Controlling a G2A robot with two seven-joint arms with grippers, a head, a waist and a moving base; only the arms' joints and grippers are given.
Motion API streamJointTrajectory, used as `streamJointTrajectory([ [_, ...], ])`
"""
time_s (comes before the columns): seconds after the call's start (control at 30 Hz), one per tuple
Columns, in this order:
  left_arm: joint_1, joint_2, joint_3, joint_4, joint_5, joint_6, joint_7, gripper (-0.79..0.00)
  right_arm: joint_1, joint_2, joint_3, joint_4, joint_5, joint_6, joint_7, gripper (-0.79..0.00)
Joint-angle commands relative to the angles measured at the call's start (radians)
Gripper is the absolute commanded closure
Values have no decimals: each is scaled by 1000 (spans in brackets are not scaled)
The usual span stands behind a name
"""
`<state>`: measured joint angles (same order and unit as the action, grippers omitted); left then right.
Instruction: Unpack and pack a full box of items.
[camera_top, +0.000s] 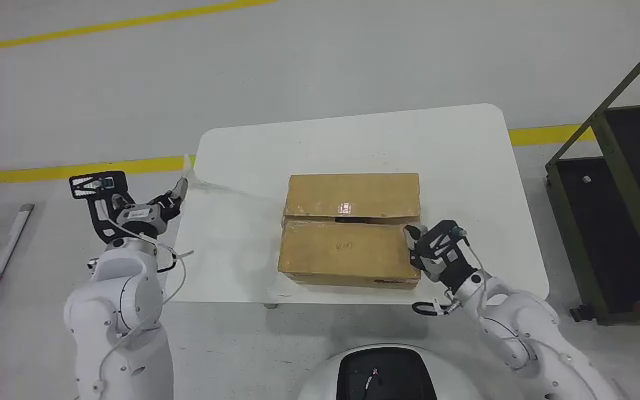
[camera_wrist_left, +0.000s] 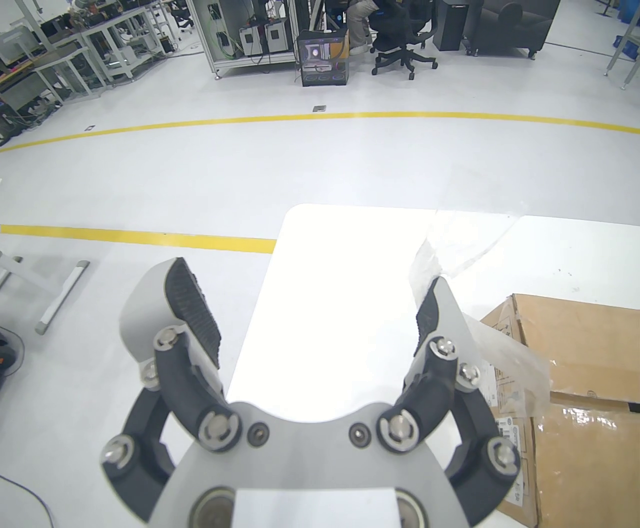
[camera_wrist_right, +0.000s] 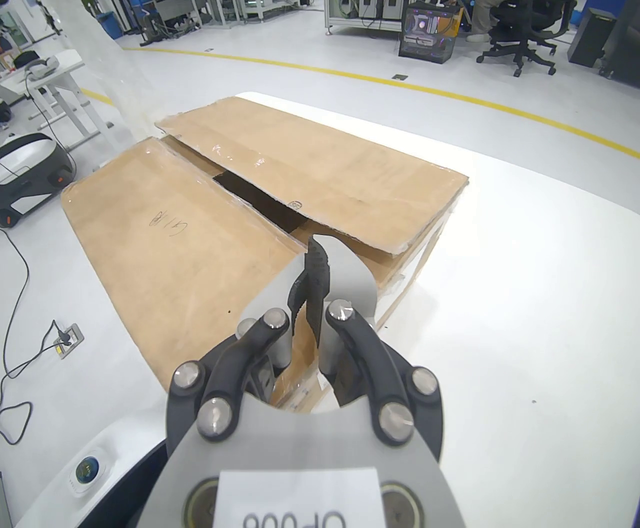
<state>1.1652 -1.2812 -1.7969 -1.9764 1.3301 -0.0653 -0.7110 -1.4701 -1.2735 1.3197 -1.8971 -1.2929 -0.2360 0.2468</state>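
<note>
Cardboard box (camera_top: 350, 230) sat centred on the counter (camera_top: 240, 150), flaps (camera_wrist_right: 310, 160) ajar; we judged clear tape (camera_wrist_left: 425, 260) clinging to the spread left claw (camera_wrist_left: 306, 277) might drag it, the right claw (camera_wrist_right: 314, 260) pressed together at its end.

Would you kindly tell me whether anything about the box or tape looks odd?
Yes. A strip of clear tape, peeled off the cardboard box, clings to one finger of the open left claw and trails back to the box. The box's top flaps are uneven, with a dark gap at the seam.
</note>
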Motion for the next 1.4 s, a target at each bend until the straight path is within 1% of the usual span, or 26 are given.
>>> streamJointTrajectory([
  [0.0, -2, 3, -7, -3, 10, -5, -2, -785, 4, 0, -1, 3, 0, 4, 0, 0],
  [0.17, -10, 10, -21, -6, 25, -13, -11, -785, 10, 0, -3, 9, 3, 10, 0, 0],
  [0.4, -21, 18, -33, -10, -1, -33, 26, -785, 14, 1, -4, 14, 6, 16, -1, 0],
  [0.6, -25, 25, -42, -12, 25, -23, 17, -785, 14, 2, -3, 13, 12, 19, -3, 0],
  [0.7, -21, 27, -40, -21, 24, -22, 22, -785, 11, 2, 4, 2, 31, 29, -12, 0],
  [0.77, -15, 29, -26, -39, 27, -44, 20, -785, 7, 2, 16, -14, 48, 42, -22, 0],
  [0.83, -10, 30, 1, -58, 19, -74, 8, -785, 0, 3, 31, -36, 65, 53, -31, 0],
  [0.9, -7, 29, 32, -75, -4, -77, 6, -785, -8, 4, 51, -60, 78, 61, -36, 0],
  [1.03, -4, 32, 132, -113, -2, -165, -16, -785, -30, 8, 101, -101, 81, 80, -47, 0],
  [1.07, -6, 31, 154, -117, -9, -165, -19, -785, -37, 9, 113, -107, 81, 83, -49, 0],
  [1.1, -8, 29, 189, -125, -25, -171, -22, -785, -44, 10, 127, -112, 83, 87, -51, 0],
  [1.13, -12, 29, 228, -133, -23, -205, -33, -785, -52, 11, 141, -115, 89, 91, -54, 0],
  [1.23, -26, 26, 335, -142, -40, -250, -50, -785, -76, 14, 183, -118, 102, 97, -59, 0],
  [1.3, -33, 23, 405, -143, -57, -266, -66, -785, -92, 16, 210, -115, 111, 97, -63, 0],
  [1.37, -46, 22, 481, -145, -40, -327, -93, -785, -106, 18, 235, -107, 120, 101, -68, 0],
])
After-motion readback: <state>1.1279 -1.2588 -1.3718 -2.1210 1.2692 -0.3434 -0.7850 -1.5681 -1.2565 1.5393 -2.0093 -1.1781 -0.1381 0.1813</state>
